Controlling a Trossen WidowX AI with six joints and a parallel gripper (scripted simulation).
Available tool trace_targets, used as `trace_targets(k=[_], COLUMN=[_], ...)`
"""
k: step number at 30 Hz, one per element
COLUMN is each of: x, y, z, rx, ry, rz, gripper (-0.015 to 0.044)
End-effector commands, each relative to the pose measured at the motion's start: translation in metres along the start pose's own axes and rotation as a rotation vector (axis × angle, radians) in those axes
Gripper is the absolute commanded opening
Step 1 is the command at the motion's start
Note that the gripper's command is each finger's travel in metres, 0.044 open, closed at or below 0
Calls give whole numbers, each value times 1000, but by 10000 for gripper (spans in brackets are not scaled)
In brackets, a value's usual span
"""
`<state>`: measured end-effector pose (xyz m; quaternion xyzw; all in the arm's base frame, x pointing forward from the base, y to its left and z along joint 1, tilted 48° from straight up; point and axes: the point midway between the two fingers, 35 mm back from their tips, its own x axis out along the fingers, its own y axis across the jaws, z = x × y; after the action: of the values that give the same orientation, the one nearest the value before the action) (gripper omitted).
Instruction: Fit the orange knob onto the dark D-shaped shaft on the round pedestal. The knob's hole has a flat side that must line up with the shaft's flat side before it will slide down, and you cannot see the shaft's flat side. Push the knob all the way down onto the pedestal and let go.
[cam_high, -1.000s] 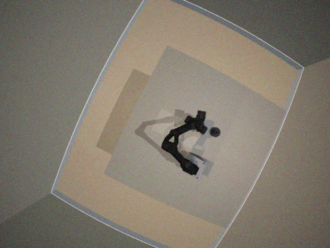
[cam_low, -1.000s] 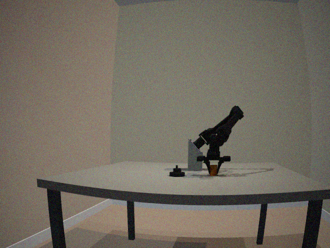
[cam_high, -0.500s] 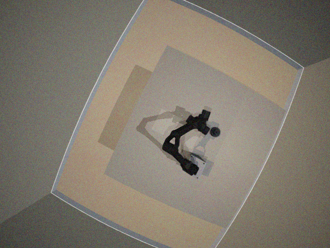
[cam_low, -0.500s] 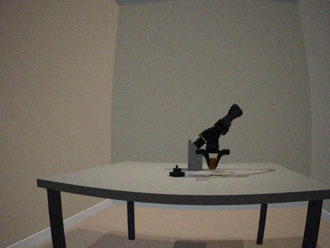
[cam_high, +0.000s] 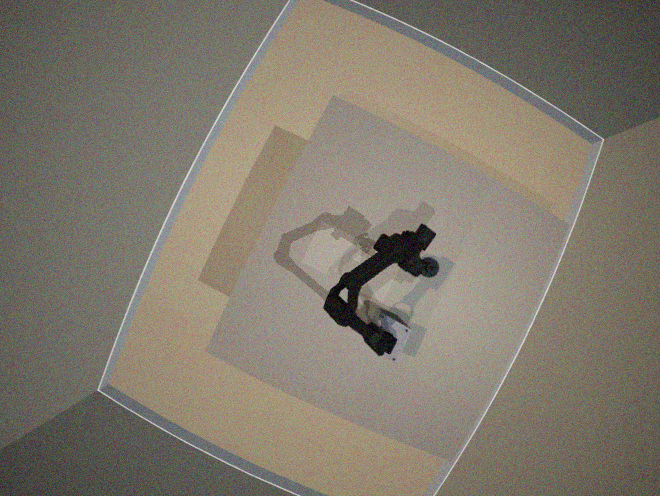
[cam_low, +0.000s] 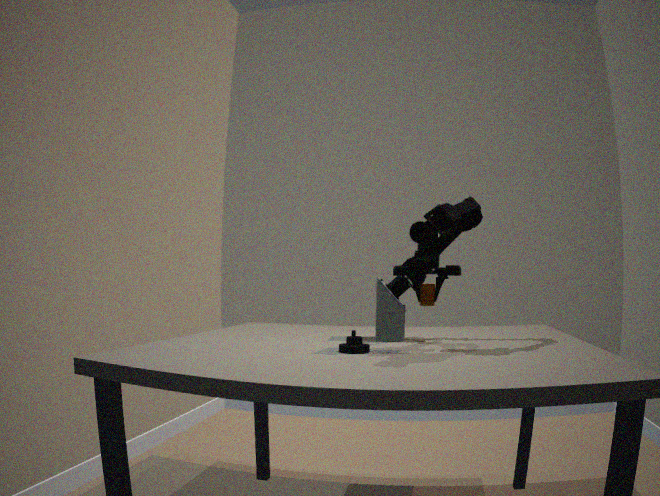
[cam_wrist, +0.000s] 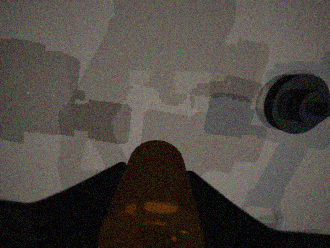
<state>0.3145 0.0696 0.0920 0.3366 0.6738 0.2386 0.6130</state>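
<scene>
The orange knob (cam_low: 427, 294) (cam_wrist: 156, 210) is held off the table, well above the top of the pedestal. My gripper (cam_low: 427, 299) (cam_wrist: 155, 172) is shut on it, one dark finger on each side. The knob's hole is not visible. The dark round pedestal (cam_high: 431, 267) (cam_low: 354, 348) (cam_wrist: 287, 117) stands on the table, to the left of the knob in the exterior view and at the right edge of the wrist view. Its thin shaft (cam_low: 353, 333) points up, apart from the knob. The shaft's flat side cannot be seen. In the top view the arm hides the knob.
The grey table (cam_high: 341, 138) (cam_low: 213, 362) carries the arm's grey angled base (cam_low: 390, 322), behind and right of the pedestal in the exterior view. Shadows of the arm fall across the table top. The dark table edge faces the exterior view.
</scene>
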Motion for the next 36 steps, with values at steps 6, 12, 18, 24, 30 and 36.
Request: trace_targets(k=[6,12,18,24,30,36], x=[-9,-6,-3,1,5,10], y=[-4,-20,-37,-54,-71,-89], z=[3,13,22,30,37,43], rx=[-11,-11,-8,-7,-7,-8], ry=[-5,-7,-9,-11,-11,-11], rz=[-3,-5,-8,-11,-12,-13], gripper=[0,0,0,0,0,0])
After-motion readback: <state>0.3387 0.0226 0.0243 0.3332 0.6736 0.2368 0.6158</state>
